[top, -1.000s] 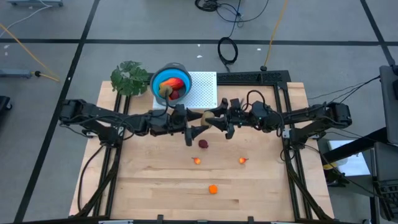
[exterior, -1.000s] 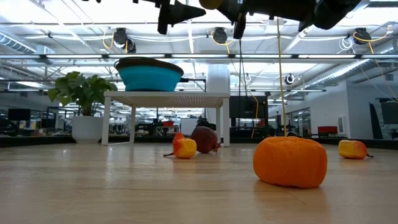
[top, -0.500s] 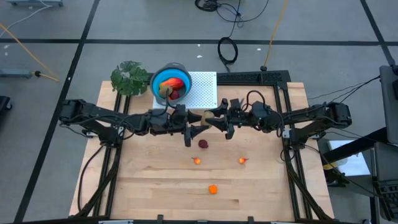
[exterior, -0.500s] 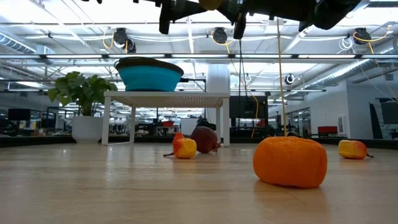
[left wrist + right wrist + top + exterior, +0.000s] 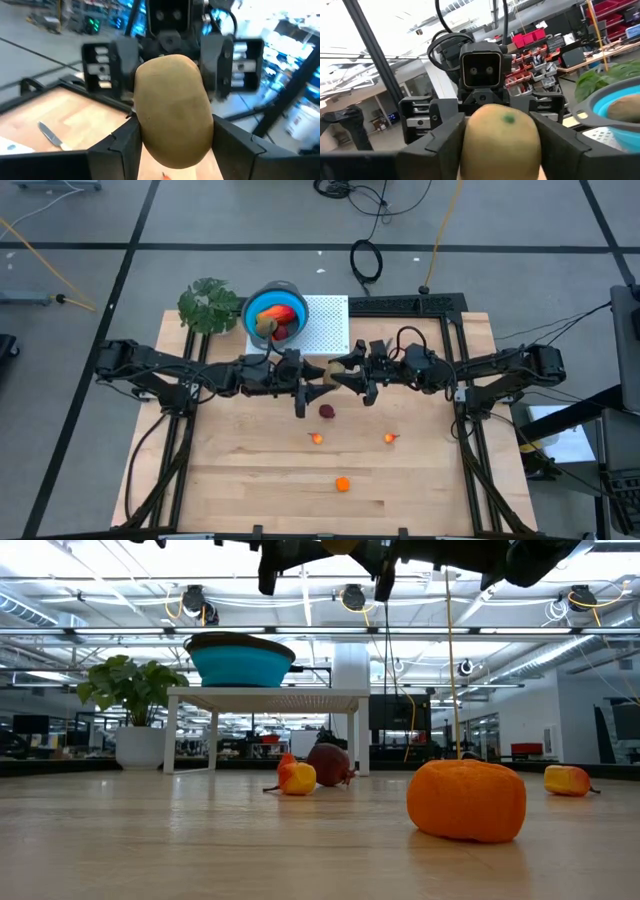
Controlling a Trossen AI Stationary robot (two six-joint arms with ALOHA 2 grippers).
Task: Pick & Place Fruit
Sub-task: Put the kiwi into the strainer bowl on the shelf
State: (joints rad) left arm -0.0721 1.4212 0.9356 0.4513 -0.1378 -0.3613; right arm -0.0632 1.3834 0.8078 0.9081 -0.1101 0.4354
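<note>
An olive-brown oval fruit (image 5: 328,367) hangs in mid-air over the table's far middle, between my two grippers, which face each other. My left gripper (image 5: 175,145) is shut on it. My right gripper (image 5: 500,145) meets the same fruit from the opposite side. On the table lie a dark red ball (image 5: 327,411), two small orange-red bits (image 5: 317,438) (image 5: 389,438) and an orange ball (image 5: 343,483). The blue bowl (image 5: 250,315) holds more fruit. My left gripper pinches the oval fruit between its two fingers (image 5: 122,145), one on each side of the end nearer to it (image 5: 150,145). The fingers reach level from the table's left. The fruit is lifted clear of the table, with its far end toward the other gripper.
The blue bowl (image 5: 240,662) sits on a white perforated stand (image 5: 265,695) at the far edge, next to a green plant (image 5: 208,305). A pale-handled knife (image 5: 50,135) lies on the wood. Bare wood stretches along the near edge.
My left gripper's fingers have drawn in onto the olive-brown fruit and taken hold of it. Both arms have stayed where they were, and the fruit has kept its place in the air between them.
</note>
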